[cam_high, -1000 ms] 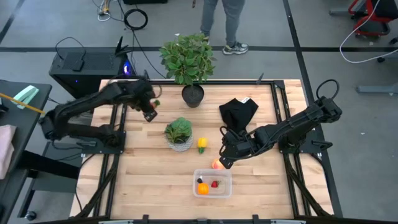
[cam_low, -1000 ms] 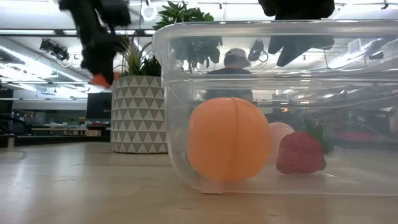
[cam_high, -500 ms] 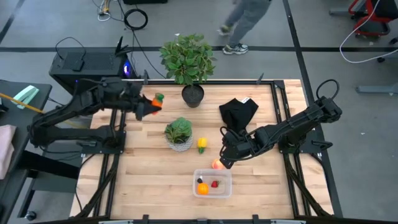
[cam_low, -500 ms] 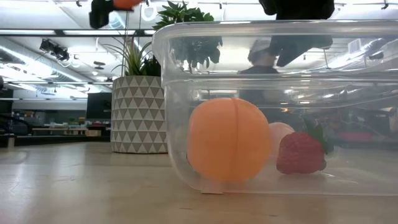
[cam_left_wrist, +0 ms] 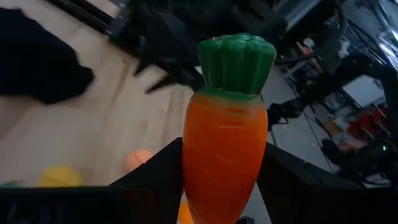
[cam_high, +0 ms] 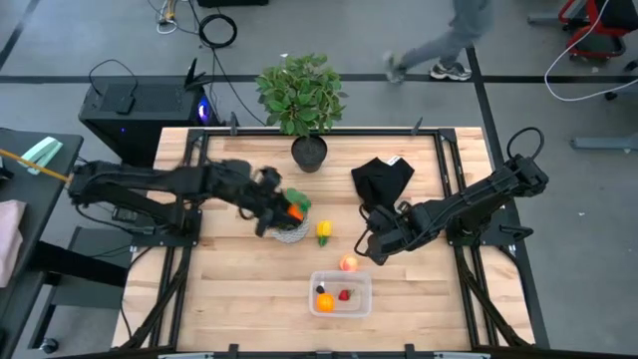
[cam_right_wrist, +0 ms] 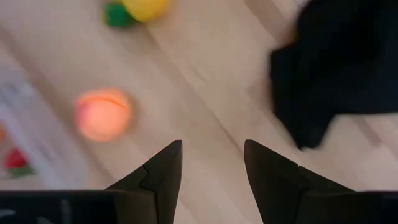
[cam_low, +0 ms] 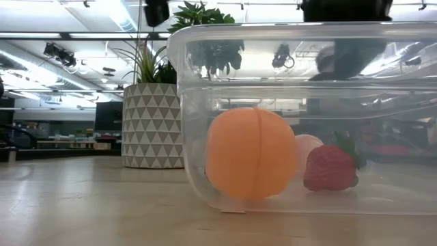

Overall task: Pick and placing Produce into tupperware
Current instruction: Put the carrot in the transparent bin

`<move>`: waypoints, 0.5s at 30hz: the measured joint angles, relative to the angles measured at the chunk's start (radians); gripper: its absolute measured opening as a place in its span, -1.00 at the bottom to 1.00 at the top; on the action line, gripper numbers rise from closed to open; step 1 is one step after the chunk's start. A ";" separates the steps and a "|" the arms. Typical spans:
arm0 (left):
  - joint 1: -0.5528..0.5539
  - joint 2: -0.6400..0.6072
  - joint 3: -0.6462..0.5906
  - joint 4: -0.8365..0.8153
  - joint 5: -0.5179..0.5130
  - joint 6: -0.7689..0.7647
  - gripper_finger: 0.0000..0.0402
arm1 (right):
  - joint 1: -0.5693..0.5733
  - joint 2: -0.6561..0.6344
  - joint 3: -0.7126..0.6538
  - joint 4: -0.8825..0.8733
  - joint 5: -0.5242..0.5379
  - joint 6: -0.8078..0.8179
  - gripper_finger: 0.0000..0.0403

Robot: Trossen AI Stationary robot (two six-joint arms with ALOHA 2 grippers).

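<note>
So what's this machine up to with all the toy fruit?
It's packing toy produce into the clear tupperware. The left gripper is clamped on the carrot, carrying it above the white pot with the succulent. The right gripper hangs open and empty over the table beside the black cloth. An orange ball and a strawberry already sit in the container. The peach-coloured piece and the yellow piece lie on the table.

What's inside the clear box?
The tupperware holds an orange ball and a red strawberry. A pale piece shows behind the ball, partly hidden by it, but it lies on the table outside the box.
</note>
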 joint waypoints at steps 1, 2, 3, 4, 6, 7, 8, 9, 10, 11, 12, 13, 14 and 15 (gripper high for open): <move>-0.013 0.030 0.000 0.025 0.000 0.001 -0.07 | 0.000 0.000 0.000 -0.026 0.000 0.006 -0.11; -0.025 0.061 0.000 0.042 0.000 0.001 -0.07 | 0.000 0.000 0.000 -0.050 0.000 0.011 -0.11; -0.037 0.090 0.000 0.056 0.000 0.001 -0.08 | 0.000 0.000 0.000 -0.073 0.001 0.018 -0.11; -0.048 0.119 0.000 0.072 0.000 0.002 -0.08 | 0.000 0.000 0.000 -0.096 0.001 0.024 -0.11; -0.070 0.165 0.000 0.097 0.000 0.002 -0.10 | 0.000 0.000 0.000 -0.140 0.008 0.038 -0.11; -0.080 0.189 0.000 0.112 0.000 0.002 -0.11 | 0.000 0.000 0.000 -0.162 0.015 0.048 -0.11; -0.090 0.212 0.000 0.128 0.000 0.002 -0.11 | 0.000 0.000 0.000 -0.184 0.025 0.059 -0.11; -0.100 0.234 0.000 0.138 0.000 -0.002 -0.11 | 0.000 0.000 0.000 -0.201 0.035 0.071 -0.11; -0.110 0.254 0.000 0.149 0.000 -0.008 -0.11 | 0.000 -0.001 0.000 -0.212 0.044 0.080 -0.11; -0.120 0.274 0.000 0.169 0.000 -0.013 -0.11 | 0.000 -0.001 0.000 -0.219 0.054 0.086 -0.11; -0.129 0.293 0.000 0.196 0.000 -0.014 -0.10 | 0.000 -0.001 0.000 -0.221 0.065 0.094 -0.11; -0.139 0.309 0.000 0.217 0.000 -0.015 -0.09 | 0.000 -0.005 0.000 -0.221 0.074 0.099 -0.11; -0.147 0.327 0.000 0.240 0.000 -0.016 -0.08 | 0.000 -0.009 0.000 -0.218 0.083 0.105 -0.11; -0.155 0.345 0.000 0.273 0.000 -0.022 -0.07 | 0.000 -0.013 0.000 -0.214 0.091 0.109 -0.11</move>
